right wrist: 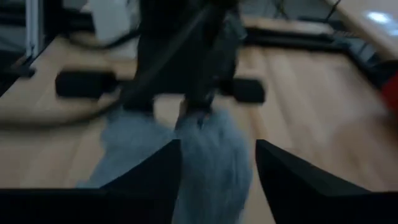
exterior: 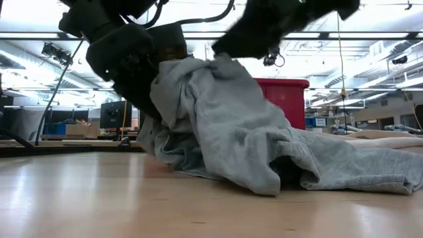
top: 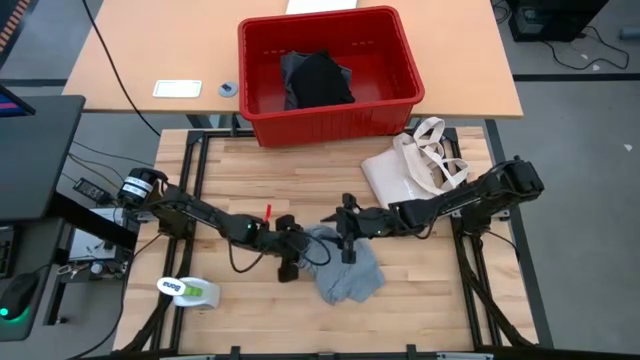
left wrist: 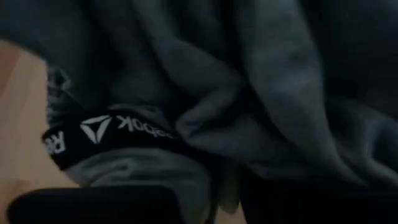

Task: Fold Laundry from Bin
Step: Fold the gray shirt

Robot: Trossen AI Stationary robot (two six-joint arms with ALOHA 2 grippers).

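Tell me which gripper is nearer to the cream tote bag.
Right. The right gripper sits over the grey garment, just beside the tote bag on the table's right. The left gripper is farther, on the garment's opposite edge.

Bare wooden table (top: 420,290) lay open on the far side of the right gripper (top: 347,246) fingers. Between the two grippers, grey cloth (top: 345,268) bunched up against the left gripper (top: 289,262) fingers, filling the gap. Beyond the fingertips, toward the table's back, stood a tote (top: 415,170) and the bin (top: 330,75).
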